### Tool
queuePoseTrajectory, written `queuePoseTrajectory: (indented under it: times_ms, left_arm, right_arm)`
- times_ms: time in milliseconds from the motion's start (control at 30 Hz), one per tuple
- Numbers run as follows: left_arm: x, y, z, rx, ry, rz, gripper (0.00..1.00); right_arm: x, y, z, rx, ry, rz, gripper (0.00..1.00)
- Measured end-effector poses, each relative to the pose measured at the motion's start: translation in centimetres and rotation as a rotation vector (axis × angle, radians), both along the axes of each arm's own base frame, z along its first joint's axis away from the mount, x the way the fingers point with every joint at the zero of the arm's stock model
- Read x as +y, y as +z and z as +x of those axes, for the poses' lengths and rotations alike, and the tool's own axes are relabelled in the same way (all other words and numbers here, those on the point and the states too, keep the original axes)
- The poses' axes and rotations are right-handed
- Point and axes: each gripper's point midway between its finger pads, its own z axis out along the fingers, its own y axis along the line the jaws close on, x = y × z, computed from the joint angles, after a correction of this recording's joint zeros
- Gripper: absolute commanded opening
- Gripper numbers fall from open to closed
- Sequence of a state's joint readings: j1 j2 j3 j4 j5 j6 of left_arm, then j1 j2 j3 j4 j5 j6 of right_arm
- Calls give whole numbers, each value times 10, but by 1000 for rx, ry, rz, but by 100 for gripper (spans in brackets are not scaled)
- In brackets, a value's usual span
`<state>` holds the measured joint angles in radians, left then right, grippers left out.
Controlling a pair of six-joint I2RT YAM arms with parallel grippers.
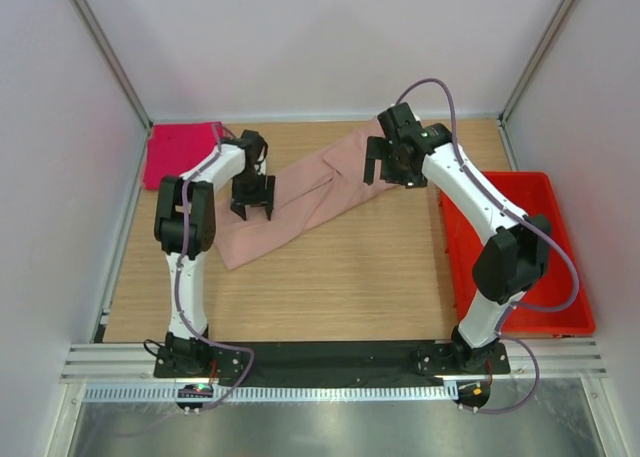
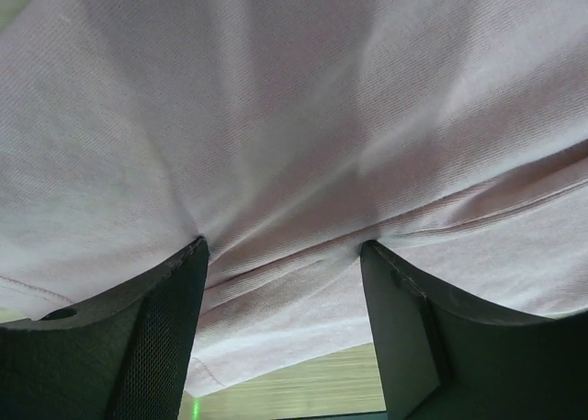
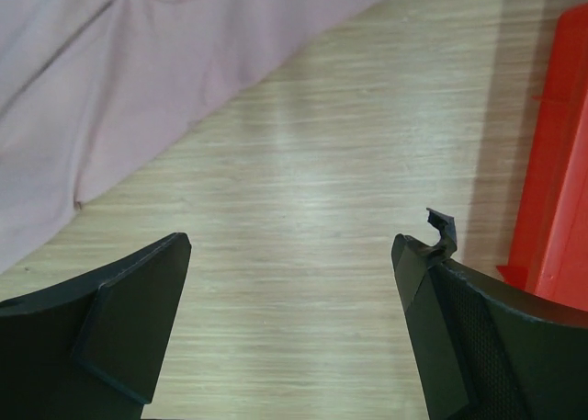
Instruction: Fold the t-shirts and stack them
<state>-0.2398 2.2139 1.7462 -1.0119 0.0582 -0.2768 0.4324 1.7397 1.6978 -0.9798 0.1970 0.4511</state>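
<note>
The pale dusty pink t-shirt [image 1: 310, 192] lies loosely in a diagonal band across the table, from the front left to the back middle. My left gripper [image 1: 254, 213] is open with its fingertips pressed down into this shirt near its left end. In the left wrist view the cloth [image 2: 294, 117] fills the frame and bunches between the spread fingers [image 2: 165, 328]. My right gripper [image 1: 388, 175] is open and empty, above the shirt's right end. In the right wrist view the gripper [image 3: 289, 245] hangs over bare wood, with the shirt [image 3: 110, 80] at the upper left. The bright magenta-pink t-shirt [image 1: 182, 153] lies folded at the back left corner.
A rigid red plastic bin [image 1: 520, 182] stands along the table's right edge, close beside the right arm; its wall shows in the right wrist view [image 3: 560, 163]. White enclosure walls surround the wooden table [image 1: 350, 287] on three sides.
</note>
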Motion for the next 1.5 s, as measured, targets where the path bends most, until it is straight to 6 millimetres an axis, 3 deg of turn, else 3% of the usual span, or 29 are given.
queuePoseTrajectory:
  times_ms: [133, 233, 333, 500, 567, 633, 733, 867, 1000, 1100, 1200, 1333, 1500]
  left_arm:
    - [-10, -2, -24, 29, 40, -23, 67]
    - [-34, -1, -48, 68, 67, -58, 67]
    - [-76, 0, -78, 117, 61, -90, 68]
    - [-168, 6, -141, 197, -16, -189, 70]
    - [-190, 9, -158, 207, -39, -230, 72]
    - [-199, 13, -168, 205, -41, -254, 74]
    - [-193, 33, -163, 161, -10, -272, 74]
    - [-188, 77, -149, 46, 13, -333, 74]
    - [-179, 118, -143, -67, 5, -356, 75]
    - [-168, 141, -140, -147, -11, -349, 75]
    - [-151, 157, -135, -211, -11, -330, 75]
    - [-120, 174, -123, -288, 23, -302, 75]
    - [-82, 180, -116, -333, 76, -285, 75]
  right_arm:
    - [16, -15, -16, 43, 53, -13, 100]
    - [29, -19, -23, 52, 88, -3, 100]
    - [33, -28, -29, 71, 102, -7, 100]
    - [19, -54, -42, 136, 96, -53, 100]
    - [12, -63, -48, 158, 87, -74, 100]
    - [5, -68, -52, 172, 75, -87, 100]
    - [-1, -67, -50, 162, 56, -90, 100]
    - [1, -60, -32, 126, 37, -88, 100]
    - [15, -48, 23, 44, -1, -75, 100]
    - [23, -50, 70, -18, -48, -71, 100]
    - [26, -62, 112, -67, -91, -78, 100]
    - [28, -84, 148, -93, -117, -97, 100]
    - [36, -119, 170, -96, -98, -117, 100]
